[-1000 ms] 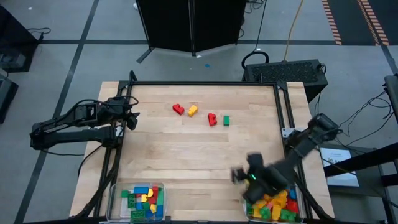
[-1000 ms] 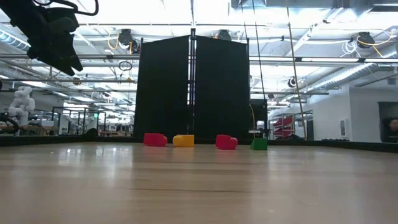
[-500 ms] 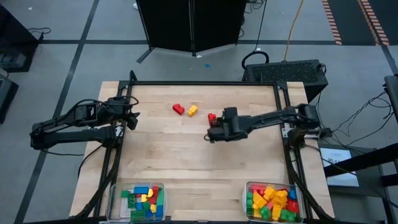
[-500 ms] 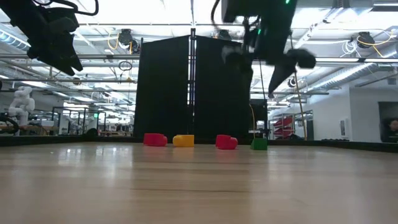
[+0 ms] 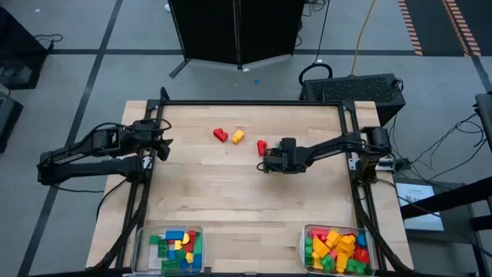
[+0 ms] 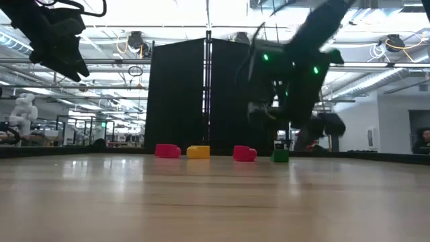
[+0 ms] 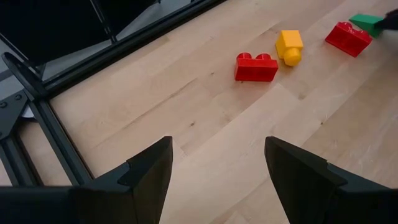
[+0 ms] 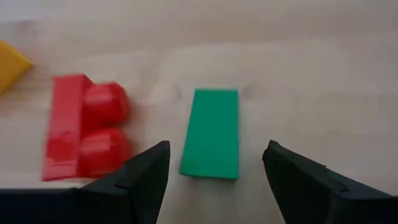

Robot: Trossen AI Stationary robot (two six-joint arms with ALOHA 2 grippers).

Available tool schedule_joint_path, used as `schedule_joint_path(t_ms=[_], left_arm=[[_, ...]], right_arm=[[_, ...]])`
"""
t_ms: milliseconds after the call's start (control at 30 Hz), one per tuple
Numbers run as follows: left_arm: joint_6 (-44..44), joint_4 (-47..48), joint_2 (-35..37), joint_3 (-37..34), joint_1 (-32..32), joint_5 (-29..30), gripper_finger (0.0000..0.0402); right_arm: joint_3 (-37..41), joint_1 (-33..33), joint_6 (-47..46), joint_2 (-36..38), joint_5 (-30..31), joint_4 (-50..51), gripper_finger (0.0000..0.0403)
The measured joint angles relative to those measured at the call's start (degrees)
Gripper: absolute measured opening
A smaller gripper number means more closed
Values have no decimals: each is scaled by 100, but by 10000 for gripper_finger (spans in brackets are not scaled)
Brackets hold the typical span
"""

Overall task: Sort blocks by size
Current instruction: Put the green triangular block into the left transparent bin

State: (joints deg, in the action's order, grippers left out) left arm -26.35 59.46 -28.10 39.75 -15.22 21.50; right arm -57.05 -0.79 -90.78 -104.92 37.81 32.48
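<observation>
Four blocks lie flat on the wooden table near its far middle: a red one [image 5: 221,135], a yellow one [image 5: 238,136], a second red one [image 5: 262,146] and a green one [image 8: 210,132]. My right gripper [image 8: 214,180] hangs open just above the green block, one finger on each side of its near end, touching nothing. In the high view the gripper [image 5: 270,158] hides the green block. The low view shows the green block [image 6: 280,155] under the blurred gripper. My left gripper [image 7: 217,168] waits open above the table's left edge.
Two clear bins of mixed coloured blocks stand at the near edge, one at the left [image 5: 175,248] and one at the right [image 5: 337,248]. A black frame rail [image 5: 254,103] runs round the table. The second red block [image 8: 87,127] lies close beside the green one.
My right gripper has swung from above the near right bin toward the table's far middle, then dropped and tipped downward over the green block, staying open. The blocks have not moved.
</observation>
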Motion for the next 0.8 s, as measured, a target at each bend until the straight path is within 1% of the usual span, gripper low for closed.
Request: schedule_joint_path(t_ms=[67,133,267,367,467,533,600,667,800], left_arm=[[13,0,0,0,0,0,255],[13,0,0,0,0,0,255],[13,-2,0,0,0,2,255],[13,-9,0,0,0,4,255],[13,-22,0,0,0,9,255],[12,-24,0,0,0,23,255],[12,-24,0,0,-1,62,255],[11,-24,0,0,0,69,255],[11,-24,0,0,0,83,255]], right_arm=[[350,-57,29,0,-114,-576,249],[583,-126,81,25,-152,-938,249],[745,-268,96,44,-329,-1007,249],[751,-340,582,40,-400,-1171,246],[767,-399,1170,34,-445,-1390,234],[771,-402,1342,23,-417,-1426,224],[768,-408,1356,22,-462,-1374,211],[766,-431,1411,24,-566,-1292,190],[765,-438,1535,27,-688,-1200,115]])
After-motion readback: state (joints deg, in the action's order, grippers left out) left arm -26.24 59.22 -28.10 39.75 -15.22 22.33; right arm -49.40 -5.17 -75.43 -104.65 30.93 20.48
